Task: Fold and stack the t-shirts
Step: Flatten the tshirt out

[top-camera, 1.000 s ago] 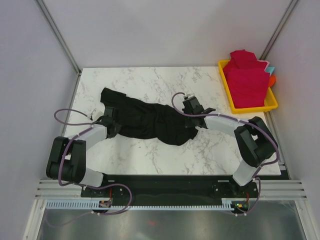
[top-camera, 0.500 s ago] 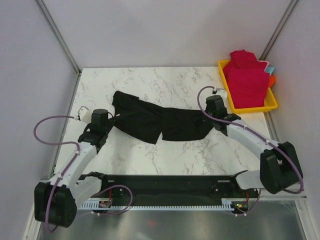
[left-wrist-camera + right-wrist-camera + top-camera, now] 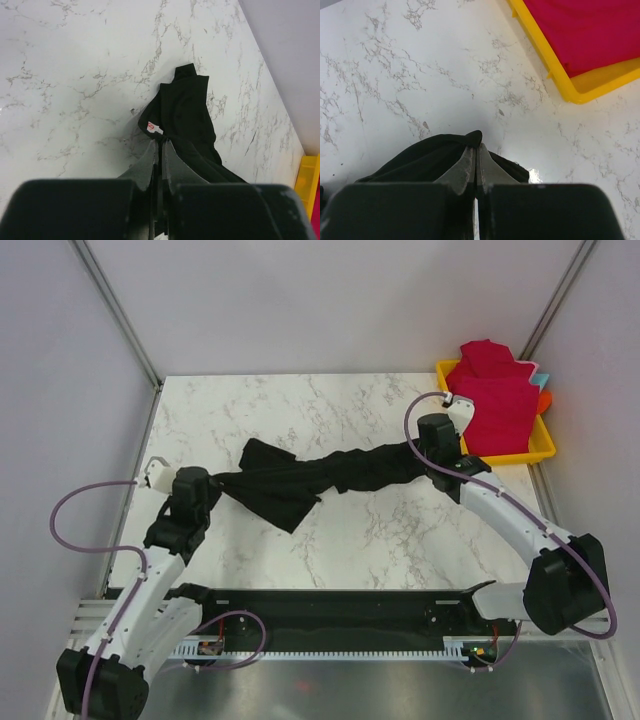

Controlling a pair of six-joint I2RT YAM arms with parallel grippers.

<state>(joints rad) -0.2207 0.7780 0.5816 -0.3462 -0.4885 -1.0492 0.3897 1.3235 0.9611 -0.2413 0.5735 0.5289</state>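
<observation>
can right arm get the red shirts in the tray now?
Probably not yet. The right hand is beside the yellow tray of red t-shirts, but shut on the black t-shirt; it must let go first.

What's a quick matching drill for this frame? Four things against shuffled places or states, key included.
Things:
1. black t-shirt
2. red t-shirts
3. left gripper
4. yellow tray

Places or states:
A. at the far right of the marble table
B. strung out in a long strip
C. piled in the yellow tray
D. shut on the black t-shirt's left end

Pairs: 1-B, 2-C, 3-D, 4-A
</observation>
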